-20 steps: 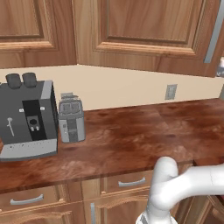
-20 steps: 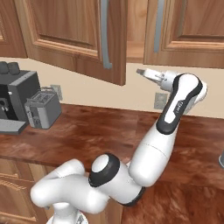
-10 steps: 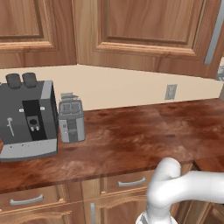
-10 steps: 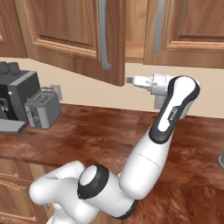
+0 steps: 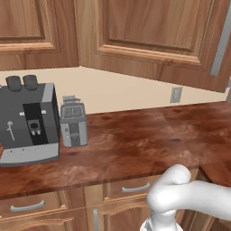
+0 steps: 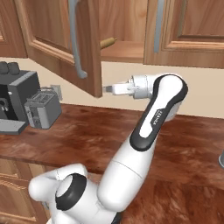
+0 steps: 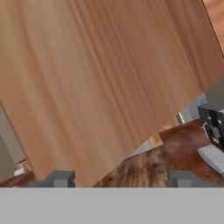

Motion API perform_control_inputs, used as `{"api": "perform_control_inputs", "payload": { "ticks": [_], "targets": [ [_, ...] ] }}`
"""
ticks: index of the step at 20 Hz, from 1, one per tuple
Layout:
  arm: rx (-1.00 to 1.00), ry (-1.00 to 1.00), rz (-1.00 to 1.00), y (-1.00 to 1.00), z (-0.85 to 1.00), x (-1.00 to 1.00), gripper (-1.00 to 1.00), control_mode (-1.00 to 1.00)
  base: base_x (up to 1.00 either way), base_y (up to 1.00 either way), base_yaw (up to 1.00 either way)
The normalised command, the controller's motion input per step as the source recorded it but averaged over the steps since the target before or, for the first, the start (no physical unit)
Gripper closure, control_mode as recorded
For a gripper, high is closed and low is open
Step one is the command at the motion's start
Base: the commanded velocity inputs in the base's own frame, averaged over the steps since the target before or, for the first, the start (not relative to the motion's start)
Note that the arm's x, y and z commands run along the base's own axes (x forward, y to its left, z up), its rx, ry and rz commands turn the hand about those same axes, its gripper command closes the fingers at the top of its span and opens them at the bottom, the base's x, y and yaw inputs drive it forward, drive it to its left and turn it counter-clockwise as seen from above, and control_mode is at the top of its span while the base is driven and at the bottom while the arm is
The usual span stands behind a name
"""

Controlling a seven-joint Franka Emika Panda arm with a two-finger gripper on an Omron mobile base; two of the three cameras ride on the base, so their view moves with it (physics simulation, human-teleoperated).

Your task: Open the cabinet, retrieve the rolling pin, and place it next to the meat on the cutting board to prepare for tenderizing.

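reaching out level from my raised arm, my claw (image 6: 106, 89) sits just beside the lower corner of the open door of the cabinet (image 6: 57, 35), pointing at the door's inner face. in the hand view that plain wood face fills most of what i see, tilted, and my two dark fingertips (image 7: 59, 178) stand well apart at the bottom with nothing between them, so my claw is open and holds nothing. the door hangs swung out toward me, its long curved grey handle (image 6: 75, 39) running top to bottom on the outer side. the rolling pin (image 6: 107, 42) lies on the wooden inner shelf (image 6: 124, 51) inside, above my claw; only one end peeks past the door's edge, so its long axis looks to run roughly left to right along the shelf, the visible end tipped slightly up. on the brown counter (image 6: 100, 131) to the left stand a toaster (image 6: 42, 109) and a coffee machine (image 6: 15, 96).
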Motion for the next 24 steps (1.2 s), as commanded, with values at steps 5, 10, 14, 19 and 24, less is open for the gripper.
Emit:
{"api": "perform_control_inputs", "payload": {
  "ticks": [5, 10, 14, 19, 24],
  "targets": [
    [-0.14, -0.10, 0.26, 0.80, -0.07, -0.97, -1.00, -1.00, 0.00, 0.00, 0.00],
    [-0.09, -0.02, 0.04, 1.00, 0.00, -0.55, -1.00, -1.00, 0.00, 0.00, 0.00],
    [-0.09, 0.00, -0.03, 1.00, 0.00, -0.40, -1.00, -1.00, 0.00, 0.00, 0.00],
    [-0.06, -0.02, -0.13, 0.98, 0.00, -0.38, -1.00, -1.00, 0.00, 0.00, 0.00],
    [-0.03, -0.03, -0.19, 0.85, 0.03, -0.48, -1.00, -1.00, 0.00, 0.00, 0.00]
  ]
}}
